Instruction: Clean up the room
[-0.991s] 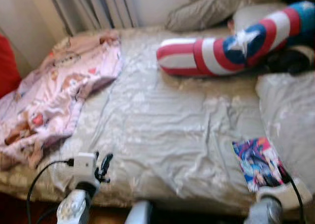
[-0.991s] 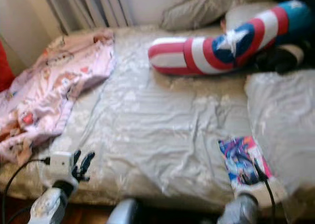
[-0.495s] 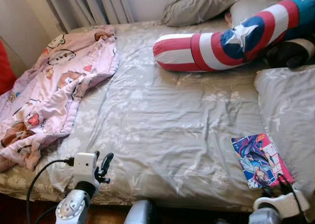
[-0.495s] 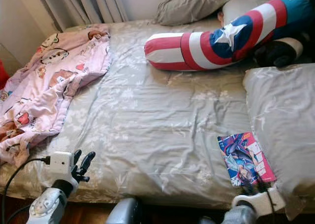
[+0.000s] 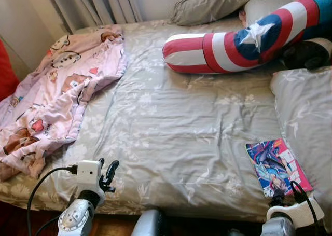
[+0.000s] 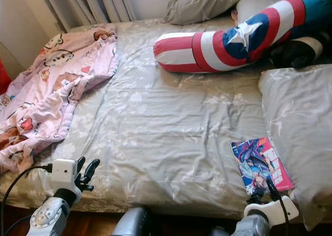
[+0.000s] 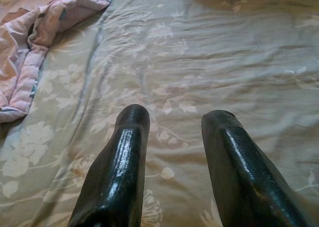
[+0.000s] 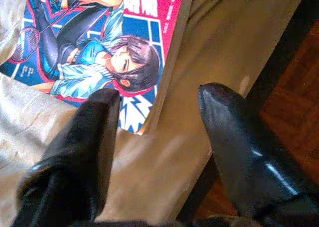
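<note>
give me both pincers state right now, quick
left pincer: open, holding nothing, over the bed sheet.
right pincer: open, holding nothing, poised at the comic book corner.

The middle of the bed (image 5: 176, 127) is a broad stretch of bare grey floral sheet, free from the near edge to the far side. On the left, a rumpled pink cartoon blanket (image 5: 52, 96) covers that side. Across the far right lies a long red, white and blue striped bolster (image 5: 233, 46), with grey pillows (image 5: 218, 5) behind it. A grey pillow (image 5: 306, 116) blocks the right edge, and a comic book (image 5: 277, 166) lies just beside it near the front.
</note>
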Controlling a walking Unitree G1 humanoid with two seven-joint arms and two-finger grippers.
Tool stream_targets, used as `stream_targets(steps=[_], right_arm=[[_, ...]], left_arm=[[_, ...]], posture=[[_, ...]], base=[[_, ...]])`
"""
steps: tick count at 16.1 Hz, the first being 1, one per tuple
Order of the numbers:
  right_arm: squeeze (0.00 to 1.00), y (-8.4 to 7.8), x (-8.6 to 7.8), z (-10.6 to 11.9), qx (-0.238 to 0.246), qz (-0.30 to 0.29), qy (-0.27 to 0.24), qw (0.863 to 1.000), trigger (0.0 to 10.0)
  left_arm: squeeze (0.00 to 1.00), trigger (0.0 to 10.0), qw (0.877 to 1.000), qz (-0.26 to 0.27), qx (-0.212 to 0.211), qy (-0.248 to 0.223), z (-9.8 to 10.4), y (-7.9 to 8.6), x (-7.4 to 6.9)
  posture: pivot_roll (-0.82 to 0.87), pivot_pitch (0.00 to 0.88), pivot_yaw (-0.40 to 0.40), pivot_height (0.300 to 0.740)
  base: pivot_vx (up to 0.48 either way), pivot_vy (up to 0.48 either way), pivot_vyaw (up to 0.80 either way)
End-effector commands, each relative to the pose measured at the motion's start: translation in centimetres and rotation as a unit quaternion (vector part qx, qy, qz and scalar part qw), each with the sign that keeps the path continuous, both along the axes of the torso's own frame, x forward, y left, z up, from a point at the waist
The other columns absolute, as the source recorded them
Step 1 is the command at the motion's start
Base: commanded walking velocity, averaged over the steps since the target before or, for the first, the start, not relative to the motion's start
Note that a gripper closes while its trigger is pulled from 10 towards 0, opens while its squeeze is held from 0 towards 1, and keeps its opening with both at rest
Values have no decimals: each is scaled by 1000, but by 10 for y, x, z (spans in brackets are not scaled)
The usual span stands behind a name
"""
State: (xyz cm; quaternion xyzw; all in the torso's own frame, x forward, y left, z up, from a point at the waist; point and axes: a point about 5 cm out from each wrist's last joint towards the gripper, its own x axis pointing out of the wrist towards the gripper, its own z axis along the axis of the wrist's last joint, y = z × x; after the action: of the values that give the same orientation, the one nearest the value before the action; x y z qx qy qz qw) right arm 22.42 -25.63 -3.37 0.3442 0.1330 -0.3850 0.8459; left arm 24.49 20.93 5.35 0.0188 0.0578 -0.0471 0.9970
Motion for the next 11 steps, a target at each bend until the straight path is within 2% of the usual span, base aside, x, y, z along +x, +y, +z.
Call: stream_targets(steps=[1,7,8,9,10,11], right_arm=[[1000,6,-5,-6,13,0,10,1000,10000],[1000,6,-5,-6,13,0,10,1000,10000],[0,20,15,4,-28,89,-4,996,10000],[0,39,34,16,-90,197,-17,976,10000],[0,45,44,25,-138,249,-29,958,10000],[0,45,45,26,-143,252,-31,957,10000]], left_arm=[[0,10000,1000,3,3,10,-2,5,-3],[0,10000,1000,3,3,10,-2,5,-3],[0,10000,999,18,-32,-7,6,0,14],[0,10000,994,49,-91,-24,14,-4,36],[0,10000,990,68,-119,-24,14,-5,44],[0,10000,990,69,-121,-23,13,-6,44]], posture=[[154,156,146,651],[154,156,146,651],[125,152,126,651],[106,159,112,651],[79,169,94,651],[74,170,91,651]], base=[[0,0,0],[0,0,0],[0,0,0],[0,0,0],[0,0,0],[0,0,0]])
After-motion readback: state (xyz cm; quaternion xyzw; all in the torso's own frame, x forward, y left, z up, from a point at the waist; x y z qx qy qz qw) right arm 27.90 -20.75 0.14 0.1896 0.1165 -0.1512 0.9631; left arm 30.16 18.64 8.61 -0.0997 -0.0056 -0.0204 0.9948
